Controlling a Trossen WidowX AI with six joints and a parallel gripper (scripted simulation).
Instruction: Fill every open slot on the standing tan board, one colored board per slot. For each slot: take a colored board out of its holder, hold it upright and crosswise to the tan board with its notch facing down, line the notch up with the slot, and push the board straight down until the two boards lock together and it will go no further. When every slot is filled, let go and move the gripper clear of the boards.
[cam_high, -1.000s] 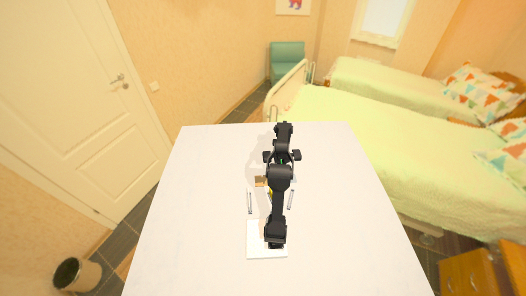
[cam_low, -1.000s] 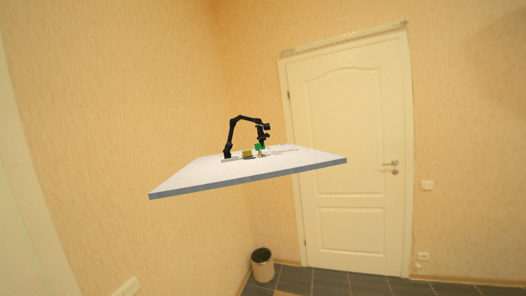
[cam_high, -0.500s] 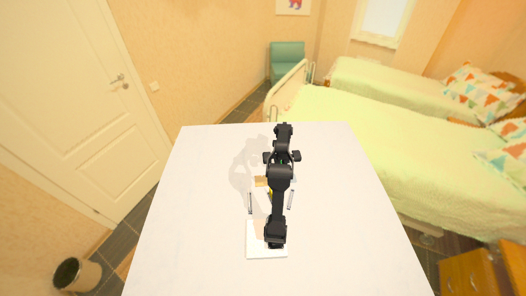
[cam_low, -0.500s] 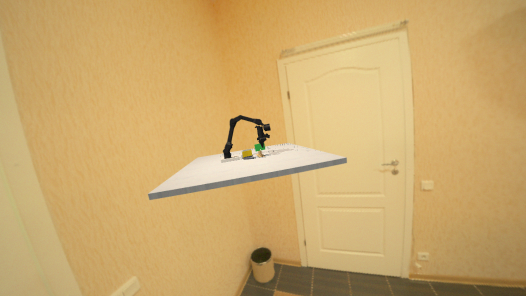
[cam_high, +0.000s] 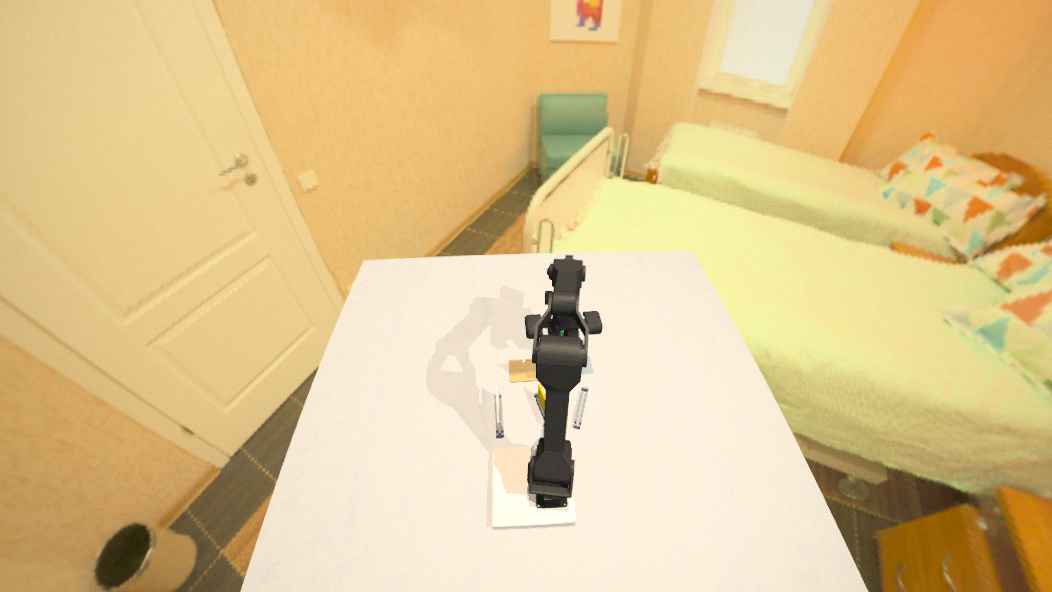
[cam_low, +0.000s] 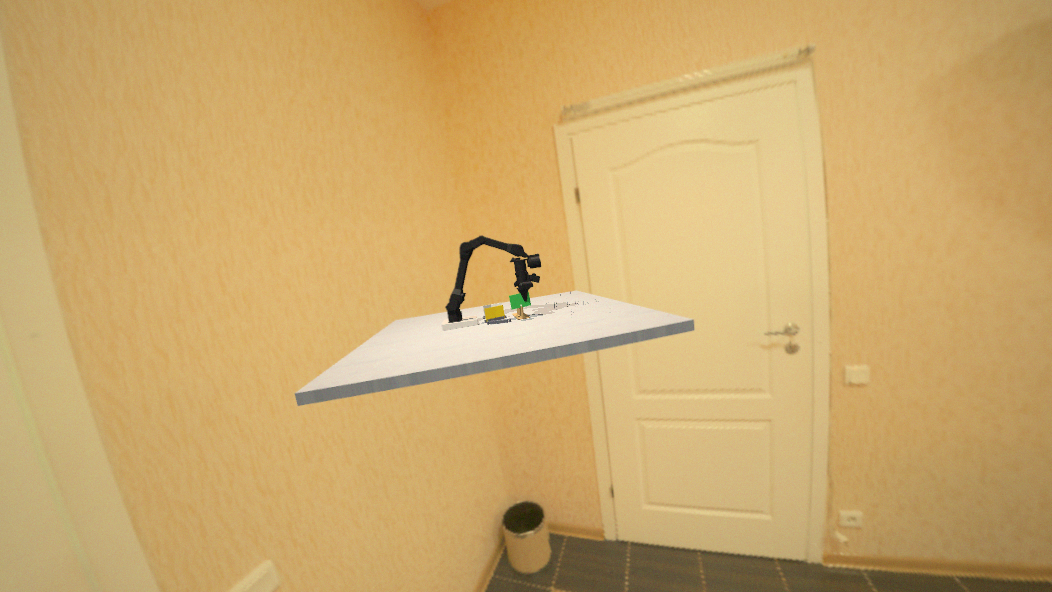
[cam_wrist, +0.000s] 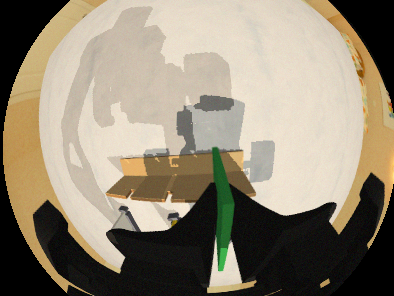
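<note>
Between the claw's (cam_low: 523, 296) (cam_wrist: 223, 210) fingertips, the green board (cam_low: 514, 301) (cam_wrist: 225, 215) stands upright.

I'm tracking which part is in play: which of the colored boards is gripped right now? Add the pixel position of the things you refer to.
The green board (cam_low: 515, 301) (cam_wrist: 224, 210), upright between the gripper's (cam_low: 523, 298) (cam_wrist: 223, 220) fingers; the yellow board (cam_low: 494, 312) stands nearer the arm's base, outside the grip.

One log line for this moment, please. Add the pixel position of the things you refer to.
gripper (cam_low: 523, 297) (cam_wrist: 218, 187): shut on green board (cam_low: 514, 301) (cam_wrist: 223, 210) | green board: upright, above tan board (cam_wrist: 150, 189) | yellow board (cam_low: 494, 312): unplaced
</note>
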